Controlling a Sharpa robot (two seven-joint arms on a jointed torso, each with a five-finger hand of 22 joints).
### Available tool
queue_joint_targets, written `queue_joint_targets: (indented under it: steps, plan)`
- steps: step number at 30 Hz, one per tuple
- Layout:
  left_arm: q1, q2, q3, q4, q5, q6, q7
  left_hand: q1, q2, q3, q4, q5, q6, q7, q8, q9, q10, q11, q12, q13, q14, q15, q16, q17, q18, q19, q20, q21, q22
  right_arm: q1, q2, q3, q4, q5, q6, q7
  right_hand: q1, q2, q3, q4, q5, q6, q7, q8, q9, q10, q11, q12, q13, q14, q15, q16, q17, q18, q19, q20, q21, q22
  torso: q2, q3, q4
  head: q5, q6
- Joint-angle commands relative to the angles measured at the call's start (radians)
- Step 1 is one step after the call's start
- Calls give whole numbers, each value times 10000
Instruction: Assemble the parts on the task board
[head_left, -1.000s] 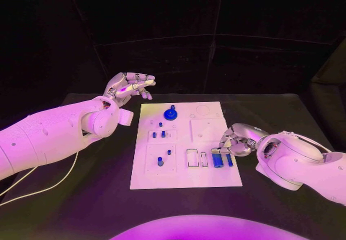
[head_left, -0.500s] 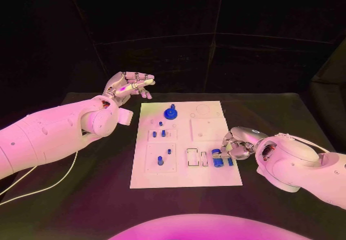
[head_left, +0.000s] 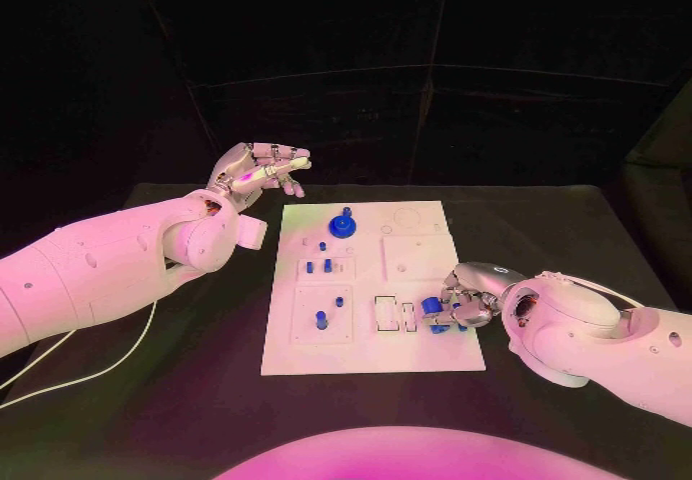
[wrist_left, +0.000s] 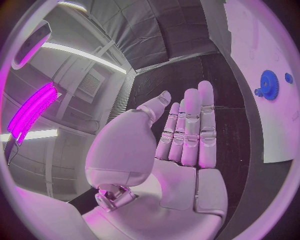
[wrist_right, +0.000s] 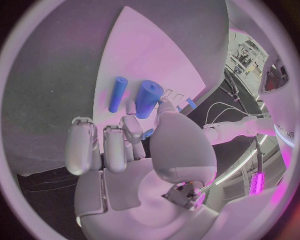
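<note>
Black table (head_left: 562, 215), dark drapes behind; white board (head_left: 368, 290) at centre.

Item: board. Blue gear (head_left: 342, 226) stands near its far edge; small blue pegs (head_left: 326, 266) sit in the sockets on its left half.

Item: two blue cylinders at the board's near right corner, a thick one (wrist_right: 147, 98) and a thin one (wrist_right: 117, 93), lying side by side, close but apart.

Item: my right hand (head_left: 464, 298). It is low over that corner, fingers curled, thumb and a fingertip (wrist_right: 132, 106) touching the thick cylinder's end. I cannot tell whether I hold it or merely touch it.

Item: my left hand (head_left: 257, 172). Raised off the board's far left corner, fingers straight and together, holding nothing.

Step in hand, by my judgement: grasping the thick cylinder. To do it well I should pinch it across its middle, lift straight up, and keep my other fingers off the thin one so it does not roll.
</note>
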Motion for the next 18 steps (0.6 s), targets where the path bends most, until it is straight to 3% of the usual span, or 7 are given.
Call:
queue_joint_targets:
  steps: [1, 8, 13, 18]
  plan:
    - [8, -9, 8, 13, 33, 107, 36, 73, 42, -49, 7, 18, -68, 34, -18, -4, -10, 66, -43, 15, -30, 53, -69, -15, 62, 67, -22, -39, -11, -72, 71, -33, -53, -178, 217, -113, 193, 167, 19, -76, 146, -110, -27, 112, 12, -3, -51, -2, 55, 527, -49, 56, 29, -73, 38, 2, 63, 19, 0, 0, -2, 5, -4]
    - [4, -26, 7, 24, 33, 107, 36, 73, 42, -49, 7, 18, -68, 34, -18, -4, -10, 66, -43, 15, -30, 53, -69, -15, 62, 67, -22, -39, -11, -108, 115, -32, -84, -235, -395, -160, 560, 518, -23, -81, 1592, -187, -59, 407, 147, 55, -81, -2, 235, 547, -72, 106, 160, -88, 69, -17, 111, 110, -1, -6, 2, 15, -14]
    - [3, -32, 7, 28, 33, 108, 37, 73, 42, -49, 7, 18, -68, 34, -18, -4, -10, 66, -43, 15, -30, 53, -69, -15, 62, 67, -22, -39, -11, -114, 55, -32, 4, -179, -952, -152, 1064, 798, 142, -238, 2145, -188, -89, 544, 205, 96, -115, -10, 322, 566, -102, 152, 278, -104, 106, -44, 161, 203, -5, -7, 4, 22, -18]
    - [2, -36, 7, 24, 33, 107, 34, 73, 42, -49, 7, 18, -68, 34, -18, -4, -10, 66, -43, 15, -30, 53, -69, -15, 62, 67, -22, -39, -11, -115, -83, -30, 272, 358, -1782, 279, 1239, 821, 152, -286, 2366, -168, -108, 610, 233, 158, -136, 39, 424, 600, -119, 230, 480, -131, 162, -66, 237, 344, -10, -3, -11, 33, -17]
